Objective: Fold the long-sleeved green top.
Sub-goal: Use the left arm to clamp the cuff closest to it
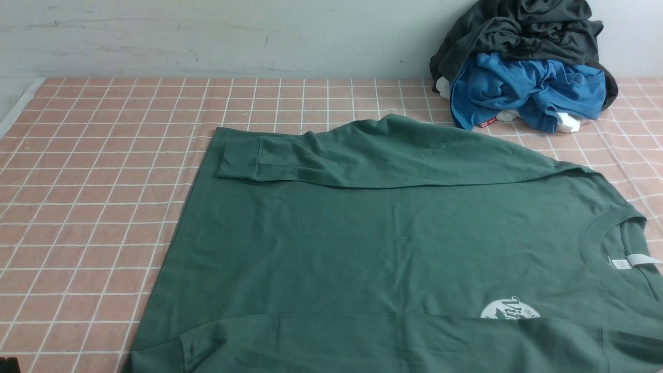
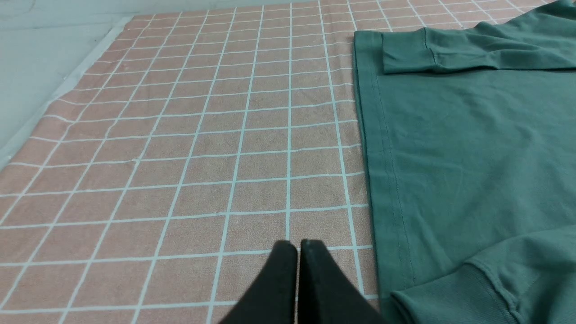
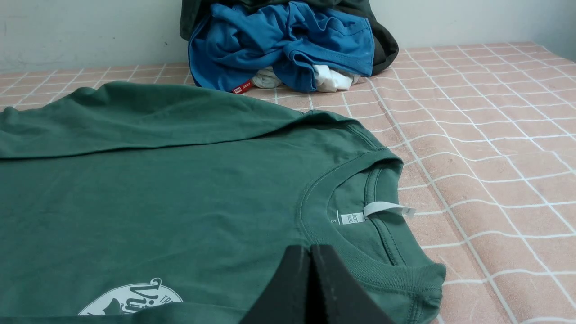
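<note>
A large dark green long-sleeved top point(image 1: 388, 243) of soft jersey lies flat and face up on a worktop point(image 1: 103, 207) covered in pink cloth with a white grid. Its ribbed crew neck points to the robot's right and its hem to the left. The far sleeve point(image 1: 362, 155) is folded across the body, with its cuff near the hem. The near sleeve point(image 1: 362, 342) is folded across the near edge and covers the lower part of a round white chest logo point(image 1: 510, 310). A white neck label point(image 1: 642, 259) sticks out at the collar.

The left pincer point(image 2: 297, 245) has its two black fingers pressed together with only a hairline between them. It holds nothing and sits above bare checked cloth just beside the hem. The right pincer point(image 3: 310, 248) is likewise closed and empty, over the chest just beside the neck ribbing (its tips are held well above the fabric).

At the far right, against a pale wall point(image 1: 207, 36), is a heap: a crumpled dark grey-black garment point(image 1: 518, 26) on a bright blue garment point(image 1: 523, 88), with white cloth point(image 1: 567, 123) beneath.
</note>
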`<control>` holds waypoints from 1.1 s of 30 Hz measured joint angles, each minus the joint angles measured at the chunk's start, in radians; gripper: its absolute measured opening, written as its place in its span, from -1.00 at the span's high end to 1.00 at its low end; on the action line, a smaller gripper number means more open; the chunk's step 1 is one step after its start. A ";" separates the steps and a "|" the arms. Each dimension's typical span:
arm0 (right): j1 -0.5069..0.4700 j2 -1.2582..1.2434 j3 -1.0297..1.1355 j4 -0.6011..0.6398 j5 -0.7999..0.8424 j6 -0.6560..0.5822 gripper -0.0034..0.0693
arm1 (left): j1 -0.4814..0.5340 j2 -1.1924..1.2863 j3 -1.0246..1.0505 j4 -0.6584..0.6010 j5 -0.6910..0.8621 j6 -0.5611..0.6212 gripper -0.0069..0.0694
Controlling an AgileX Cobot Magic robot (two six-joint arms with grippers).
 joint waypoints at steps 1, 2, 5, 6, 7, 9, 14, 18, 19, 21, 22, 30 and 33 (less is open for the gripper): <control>0.000 0.000 0.000 0.000 0.000 0.000 0.94 | 0.000 0.000 0.000 0.000 0.000 0.000 0.83; 0.000 0.000 0.000 0.000 0.000 -0.001 0.94 | 0.000 0.000 0.000 0.000 0.000 0.000 0.83; 0.000 0.000 0.000 0.000 0.000 -0.001 0.94 | -0.012 0.000 0.000 0.000 0.000 0.000 0.83; 0.000 0.000 0.000 0.000 0.000 -0.001 0.94 | -0.022 0.000 0.000 0.000 0.000 0.000 0.83; 0.000 0.000 0.000 0.000 0.000 -0.001 0.94 | -0.034 0.000 0.000 0.000 0.000 0.000 0.83; 0.000 0.000 0.000 0.000 0.000 -0.001 0.94 | -0.050 0.000 0.000 0.000 0.000 0.000 0.83; 0.000 0.000 0.000 0.000 0.000 -0.001 0.94 | -0.061 0.000 0.000 0.000 0.000 0.000 0.83; 0.000 0.000 0.000 0.001 0.000 0.000 0.94 | -0.061 0.000 0.000 0.000 0.000 0.000 0.83; 0.000 0.000 0.000 0.004 0.000 0.003 0.94 | -0.061 0.000 0.000 0.000 0.000 0.000 0.83; 0.000 0.000 0.000 0.005 0.000 0.006 0.94 | -0.061 0.000 0.000 0.000 0.000 0.000 0.83; 0.000 0.000 0.000 0.005 0.000 0.006 0.94 | -0.061 0.000 0.000 0.000 0.000 0.000 0.83; 0.000 0.000 0.000 0.009 0.000 0.010 0.94 | -0.061 0.000 0.000 0.000 0.000 0.000 0.83; 0.000 0.000 0.000 0.009 0.000 0.015 0.94 | -0.061 0.000 0.000 0.000 0.000 0.000 0.83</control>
